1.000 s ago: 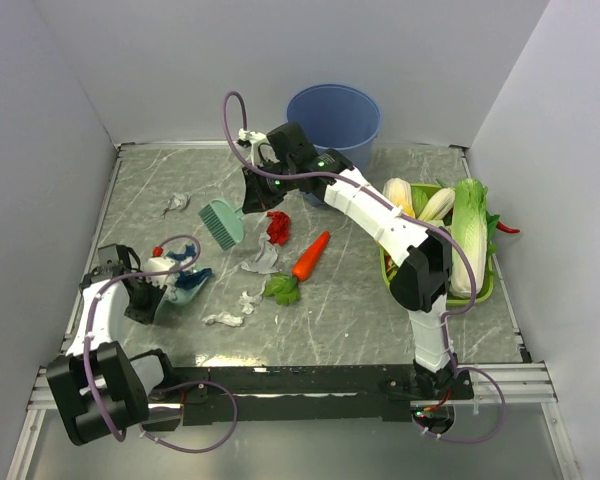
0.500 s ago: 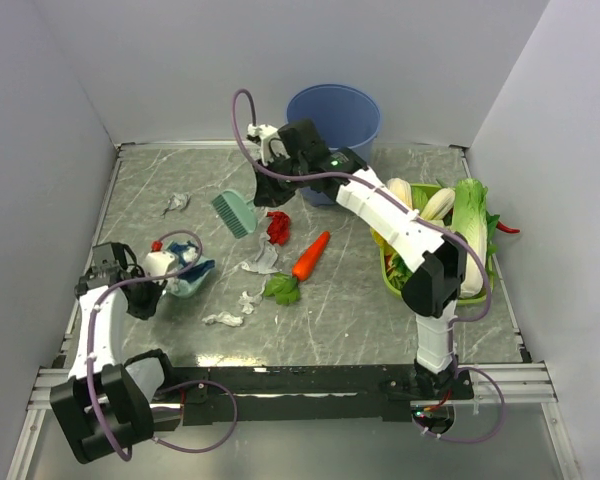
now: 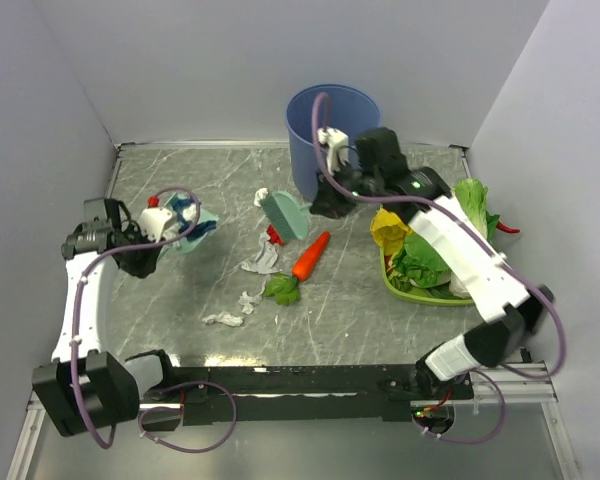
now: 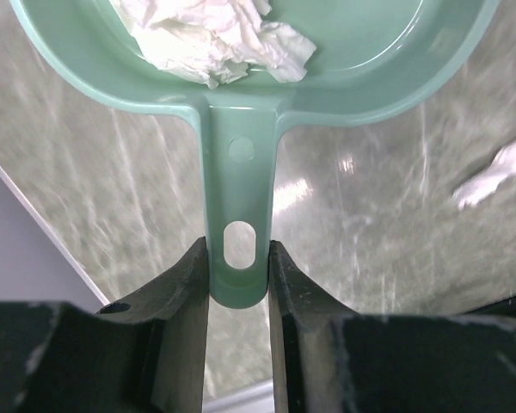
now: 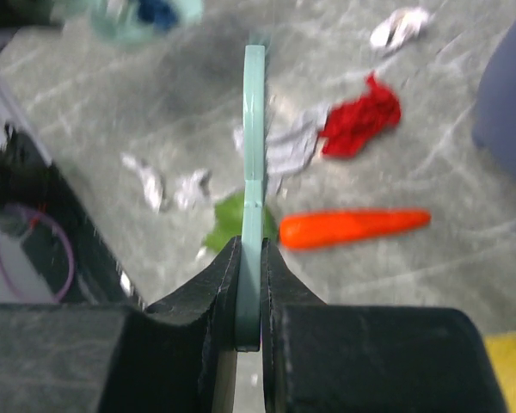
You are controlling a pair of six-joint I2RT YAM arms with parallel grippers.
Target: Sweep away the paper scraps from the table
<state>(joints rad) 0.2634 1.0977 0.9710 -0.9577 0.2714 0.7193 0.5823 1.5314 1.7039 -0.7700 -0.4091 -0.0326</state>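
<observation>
- My left end effector (image 4: 238,249) is clamped on the pan (image 4: 241,112); my right end effector (image 5: 251,258) is clamped on the brush (image 5: 254,129).
- I'd set the brush behind the scraps (image 3: 260,262) and push slowly to the pan, missing the carrot (image 3: 311,256).

Soft, even light; right wrist view blurred, glare streaks the table (image 4: 348,168).

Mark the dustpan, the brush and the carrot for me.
dustpan (image 4: 238,172): left wrist view, on the handle just below the pan.
brush (image 3: 283,212): top external view, on the teal head.
carrot (image 5: 353,228): right wrist view, on the middle of the orange body.
</observation>
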